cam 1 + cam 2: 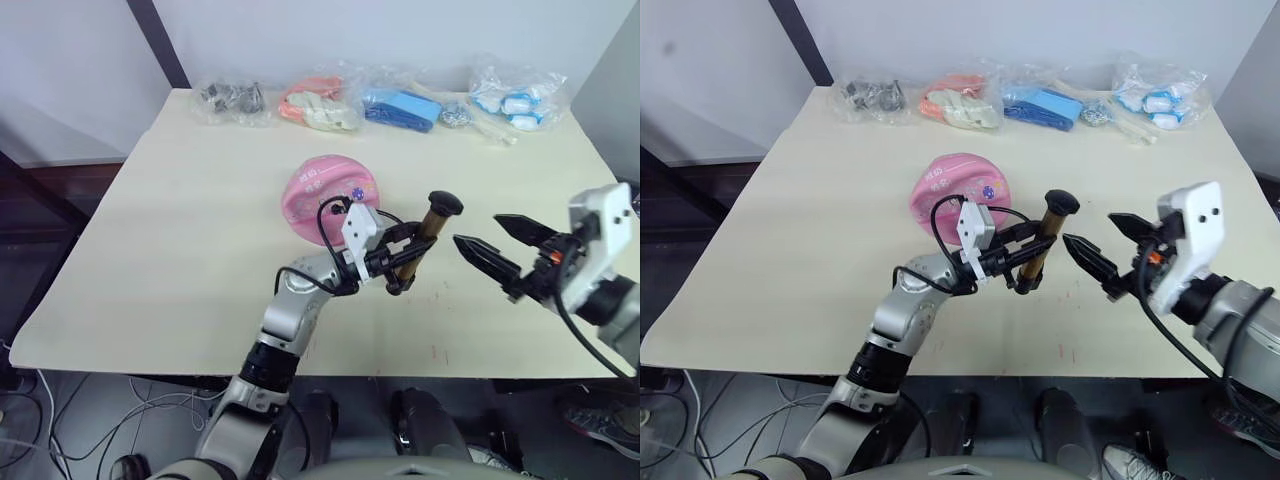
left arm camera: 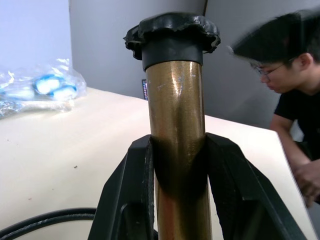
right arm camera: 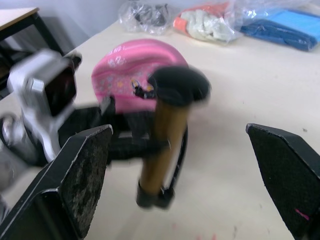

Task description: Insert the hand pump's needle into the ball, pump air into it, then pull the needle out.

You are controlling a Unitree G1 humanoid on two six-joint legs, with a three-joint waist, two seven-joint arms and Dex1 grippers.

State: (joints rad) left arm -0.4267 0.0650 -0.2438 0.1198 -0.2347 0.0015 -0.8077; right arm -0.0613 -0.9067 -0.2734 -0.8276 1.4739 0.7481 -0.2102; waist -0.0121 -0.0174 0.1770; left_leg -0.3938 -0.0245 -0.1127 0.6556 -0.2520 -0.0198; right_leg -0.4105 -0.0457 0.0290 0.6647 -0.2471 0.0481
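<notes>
Left gripper (image 1: 400,262) clamped on gold-brass hand pump barrel (image 1: 420,245), upright, near right of sagging pink rubber ball (image 1: 325,195). Right gripper (image 1: 492,243) spread wide, right of pump. Risk: barrel tilting in clamp once handle pushed; hose snag.

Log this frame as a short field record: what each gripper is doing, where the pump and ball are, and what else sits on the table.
left gripper: shut on the hand pump, gripping its brass barrel, pump held near upright above the table
right gripper: open, holding nothing, facing the pump from its right
ball: pink, sagging, resting on the table behind the pump
hose: black, looping near the ball
needle: cannot tell whether it is in the ball
far edge: bagged items in a row
person: beside the table, in the left wrist view
</notes>
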